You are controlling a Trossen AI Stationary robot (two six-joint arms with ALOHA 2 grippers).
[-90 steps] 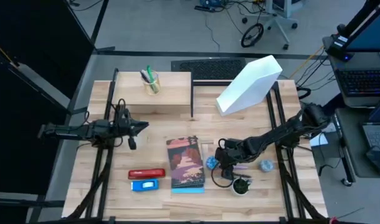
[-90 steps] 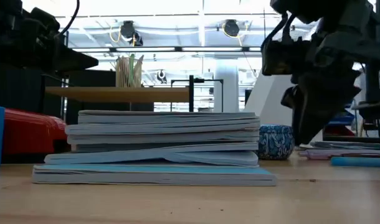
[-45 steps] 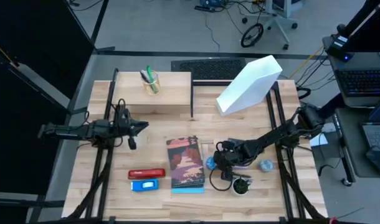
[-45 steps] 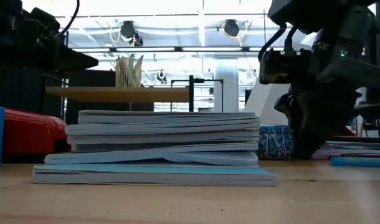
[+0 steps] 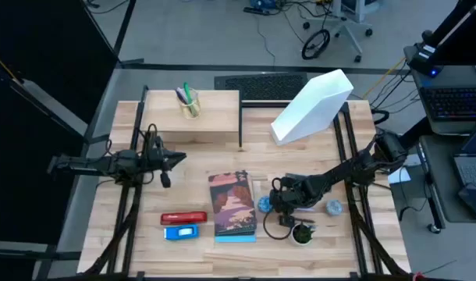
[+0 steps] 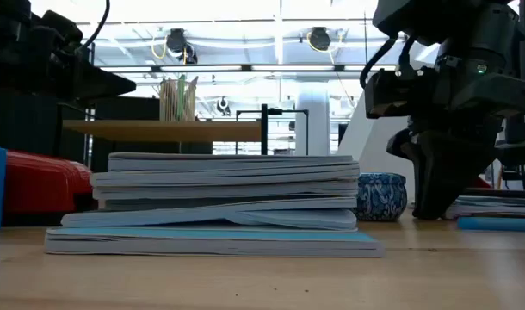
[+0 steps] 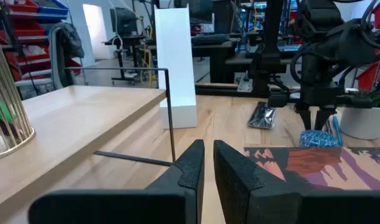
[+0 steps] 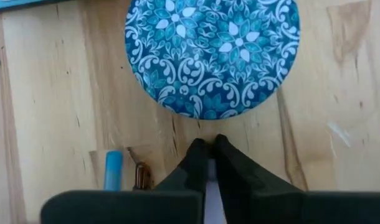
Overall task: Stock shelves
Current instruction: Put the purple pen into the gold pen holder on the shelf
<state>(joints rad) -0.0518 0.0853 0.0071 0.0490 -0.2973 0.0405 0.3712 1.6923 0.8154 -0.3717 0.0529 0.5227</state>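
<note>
**Right claw down beside the patterned blue round, fingers pressed together**

Right gripper: lowered to the tabletop between the book stack and a small potted plant. In the right wrist view the two dark fingers sit pressed together with only a thin seam between them, tips just short of the rim of a round blue object. A thin pale strip shows in the seam; cannot tell whether anything is pinched there. The round object has a glossy teal surface with a white floral, mandala-like pattern; in the low view it reads as a squat bowl-like form standing on the wood just beside the stack.

Left gripper: hovering over the left half of the table, well apart from the work. Left wrist view shows its fingers nearly together, a narrow slot between them, nothing held.

Shelves: low light-wood plank shelf on thin black legs at the far left of the table, smooth pale grain, carrying a wire pencil cup. White box-shaped file holder at the far right, matte, flat-sided, standing upright.

Book stack: thin soft-cover volumes, top cover reddish, bottom one light blue. A red case and a blue one lie near the front left.
</note>
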